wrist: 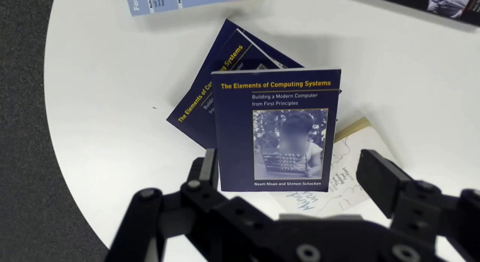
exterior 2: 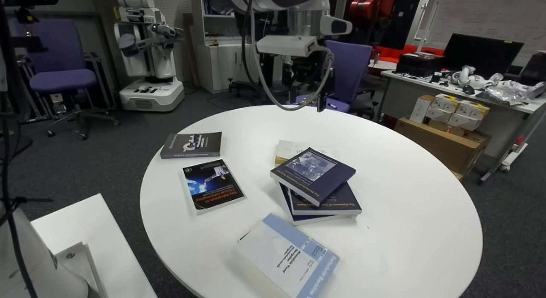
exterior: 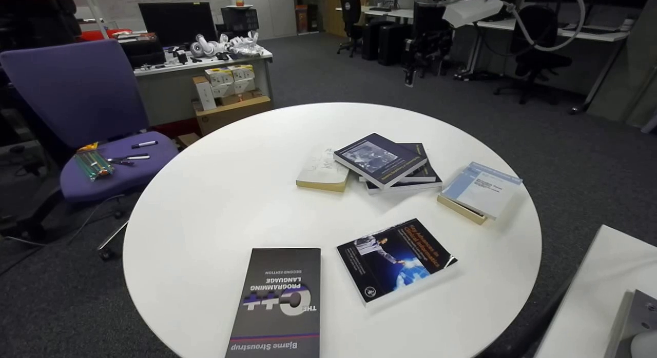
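My gripper (wrist: 288, 157) is open and empty in the wrist view. In an exterior view the gripper (exterior 2: 309, 97) hangs above the far side of the round table, apart from the books. A dark blue book (wrist: 234, 142), "The Elements of Computing Systems", appears between the fingers, below them. It lies crosswise on two similar dark blue books (wrist: 198, 108); the pile (exterior: 382, 160) (exterior 2: 315, 170) shows in both exterior views. A cream book (wrist: 337, 179) with handwriting-like lettering lies beside the pile, partly hidden by the top book in the wrist view; it also shows in both exterior views (exterior: 323, 165) (exterior 2: 294, 149).
The round white table (exterior: 205, 214) also bears a blue-and-white book (exterior: 482, 186), a black "Clinical Informatics" book (exterior: 395, 258) and a grey C++ book (exterior: 282, 296). A purple chair (exterior: 118, 158) with pens stands beside it. A white side table (exterior: 616, 271) stands near its edge.
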Robot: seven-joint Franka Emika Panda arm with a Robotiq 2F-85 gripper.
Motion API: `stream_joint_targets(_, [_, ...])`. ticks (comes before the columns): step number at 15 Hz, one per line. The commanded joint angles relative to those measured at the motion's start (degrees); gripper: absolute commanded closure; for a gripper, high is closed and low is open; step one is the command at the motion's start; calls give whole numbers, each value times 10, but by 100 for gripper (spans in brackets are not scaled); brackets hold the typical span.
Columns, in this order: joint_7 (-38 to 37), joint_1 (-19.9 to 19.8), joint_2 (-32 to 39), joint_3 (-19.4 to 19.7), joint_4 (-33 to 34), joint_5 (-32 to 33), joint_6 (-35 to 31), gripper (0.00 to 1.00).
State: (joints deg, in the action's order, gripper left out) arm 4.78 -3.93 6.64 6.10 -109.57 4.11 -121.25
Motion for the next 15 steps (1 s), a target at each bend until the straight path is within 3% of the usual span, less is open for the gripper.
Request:
stream_joint_targets(1, [0,-5,5,-5,8,1,3,0])
stream_joint_targets(7, [-4,-7,15,-3,22,1,7,0])
stream_joint_targets(15, [-43,-19,212,11,224,14,24,0])
